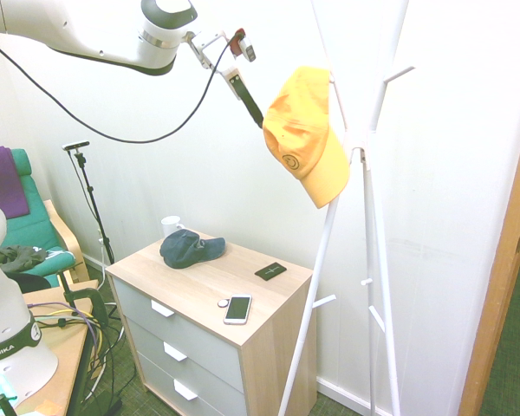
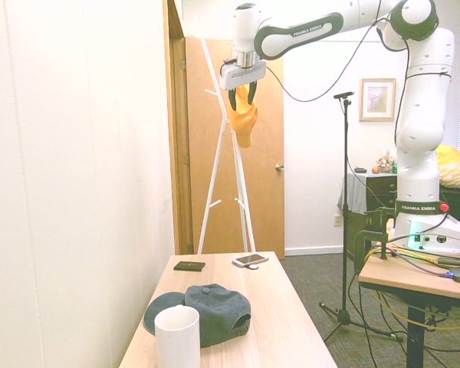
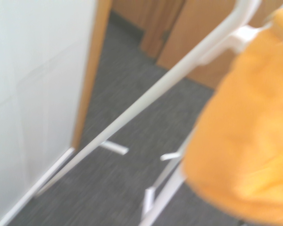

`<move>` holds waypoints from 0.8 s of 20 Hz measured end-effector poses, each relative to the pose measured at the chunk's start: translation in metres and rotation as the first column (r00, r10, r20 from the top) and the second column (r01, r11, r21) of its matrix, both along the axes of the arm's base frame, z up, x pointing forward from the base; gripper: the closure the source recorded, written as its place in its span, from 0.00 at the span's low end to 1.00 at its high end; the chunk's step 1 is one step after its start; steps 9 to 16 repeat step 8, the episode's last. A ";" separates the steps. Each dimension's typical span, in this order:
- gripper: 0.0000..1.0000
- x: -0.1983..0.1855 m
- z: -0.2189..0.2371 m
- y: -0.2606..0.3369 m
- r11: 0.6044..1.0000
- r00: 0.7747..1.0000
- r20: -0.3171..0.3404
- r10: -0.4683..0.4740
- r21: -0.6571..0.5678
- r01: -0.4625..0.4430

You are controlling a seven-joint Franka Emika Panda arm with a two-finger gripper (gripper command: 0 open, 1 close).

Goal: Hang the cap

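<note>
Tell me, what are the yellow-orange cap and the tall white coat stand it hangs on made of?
The yellow-orange baseball cap looks like soft matte fabric: it folds and droops, with stitched panel seams. The tall white coat stand has thin, stiff, smooth poles with a painted look; whether wood or metal lies underneath is hard to tell.
</note>
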State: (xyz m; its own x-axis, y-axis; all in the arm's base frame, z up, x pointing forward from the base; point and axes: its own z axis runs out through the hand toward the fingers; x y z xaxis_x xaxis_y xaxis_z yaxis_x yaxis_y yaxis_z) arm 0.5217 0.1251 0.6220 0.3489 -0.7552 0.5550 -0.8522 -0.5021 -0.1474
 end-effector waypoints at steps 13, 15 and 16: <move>0.00 -0.011 -0.073 0.027 0.931 0.949 -0.219 0.226 0.337 -0.144; 0.00 -0.011 -0.073 0.027 0.931 0.949 -0.219 0.226 0.337 -0.144; 0.00 -0.011 -0.073 0.027 0.931 0.949 -0.219 0.226 0.337 -0.144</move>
